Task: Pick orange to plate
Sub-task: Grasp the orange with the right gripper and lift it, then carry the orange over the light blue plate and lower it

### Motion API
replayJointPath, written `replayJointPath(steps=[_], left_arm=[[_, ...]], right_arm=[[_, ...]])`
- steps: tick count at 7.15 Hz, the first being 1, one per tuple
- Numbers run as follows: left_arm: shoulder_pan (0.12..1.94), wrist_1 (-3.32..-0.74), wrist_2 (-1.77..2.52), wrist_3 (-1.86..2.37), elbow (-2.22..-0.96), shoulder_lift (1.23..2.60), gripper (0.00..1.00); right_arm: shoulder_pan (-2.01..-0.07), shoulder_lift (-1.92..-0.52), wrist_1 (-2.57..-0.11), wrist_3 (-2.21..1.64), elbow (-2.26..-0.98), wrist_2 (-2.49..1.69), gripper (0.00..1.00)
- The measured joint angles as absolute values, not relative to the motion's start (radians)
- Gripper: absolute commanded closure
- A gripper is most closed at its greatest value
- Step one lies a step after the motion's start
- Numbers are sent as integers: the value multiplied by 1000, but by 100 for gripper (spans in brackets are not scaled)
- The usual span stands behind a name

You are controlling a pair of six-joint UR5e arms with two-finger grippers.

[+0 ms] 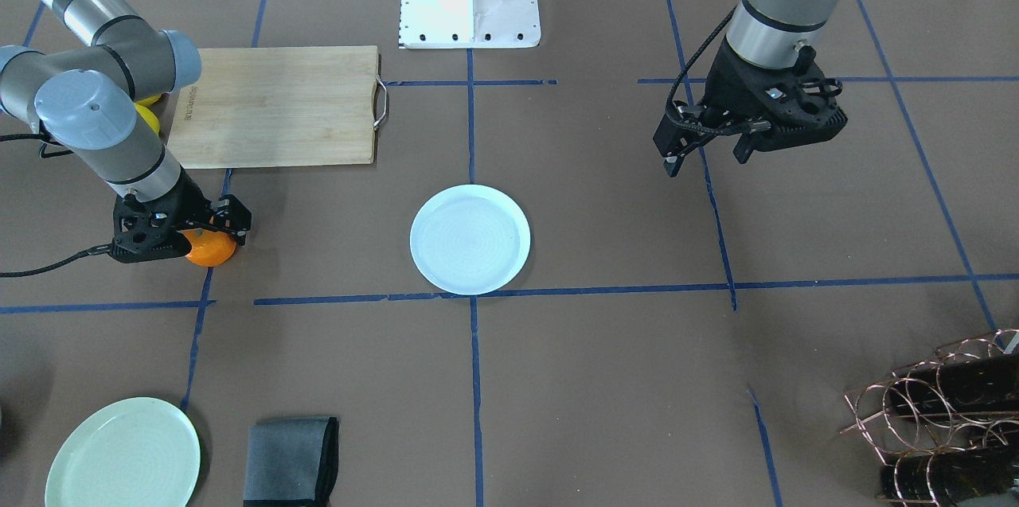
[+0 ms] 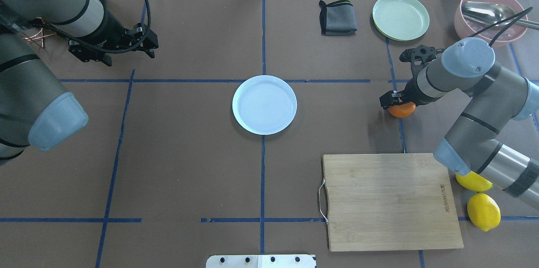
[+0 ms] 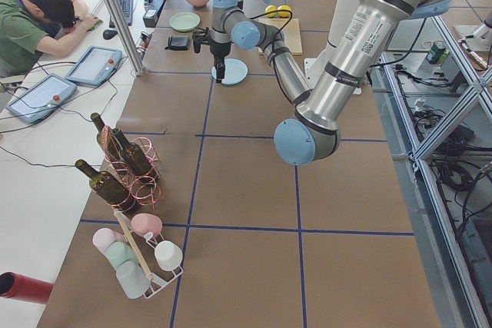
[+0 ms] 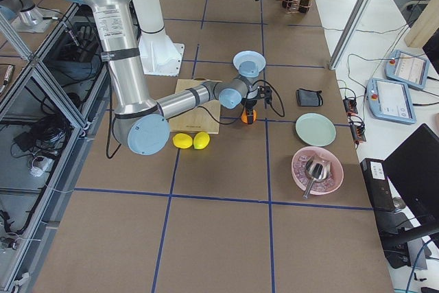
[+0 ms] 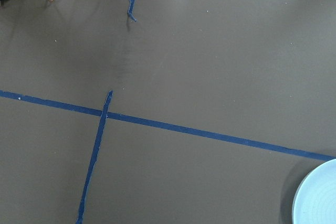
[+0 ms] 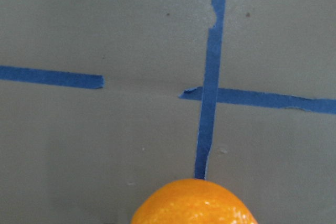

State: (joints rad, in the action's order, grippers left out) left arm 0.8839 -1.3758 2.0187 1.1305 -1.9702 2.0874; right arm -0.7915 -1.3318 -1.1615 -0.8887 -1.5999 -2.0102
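Note:
The orange (image 1: pixel 212 250) rests on the brown table on a blue tape line, off to the robot's right of the plate. My right gripper (image 1: pixel 212 232) comes down over its top, the fingers hugging both sides, not yet shut on the orange (image 2: pixel 402 110). In the right wrist view only the top of the orange (image 6: pixel 194 204) shows at the lower edge. The pale bluish-white plate (image 1: pixel 470 239) sits empty at the table's middle (image 2: pixel 264 104). My left gripper (image 2: pixel 145 45) hangs open above the table far to the left, holding nothing; the plate's edge (image 5: pixel 320 198) shows in its wrist view.
A wooden cutting board (image 2: pixel 389 200) lies near the robot's right side with two yellow lemons (image 2: pixel 483 211) beside it. A pale green plate (image 2: pixel 401 16), a folded grey cloth (image 2: pixel 337 17) and a pink bowl (image 2: pixel 488 15) stand at the far right. A wire bottle rack (image 1: pixel 947 411) stands at the far left.

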Motion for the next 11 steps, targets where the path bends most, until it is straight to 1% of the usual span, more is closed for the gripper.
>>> replayJointPath(steps=[1, 2, 5, 7, 8, 10, 11], left_arm=[[884, -1376, 2019, 1131, -1970, 2088, 0], [884, -1376, 2019, 1130, -1970, 2087, 0], [892, -1374, 2019, 1073, -1982, 2074, 0], [906, -1374, 2019, 981, -2006, 2026, 0], [925, -1373, 2019, 926, -2011, 2001, 0], [976, -1373, 2020, 786, -2017, 1939, 0], [1014, -1374, 2021, 698, -2028, 1895, 0]], right_arm=[[-792, -1331, -1163, -888, -1600, -2012, 96], [-792, -1331, -1164, -888, -1603, -2012, 100], [-815, -1283, -1202, -900, -1645, -2023, 100], [-808, -1149, -1406, -939, -1708, -2023, 100], [-783, -1080, -1471, -995, -1717, -2019, 100], [-712, -969, -1502, -1119, -1682, -1983, 100], [-671, -902, -1504, -1176, -1630, -1944, 100]])
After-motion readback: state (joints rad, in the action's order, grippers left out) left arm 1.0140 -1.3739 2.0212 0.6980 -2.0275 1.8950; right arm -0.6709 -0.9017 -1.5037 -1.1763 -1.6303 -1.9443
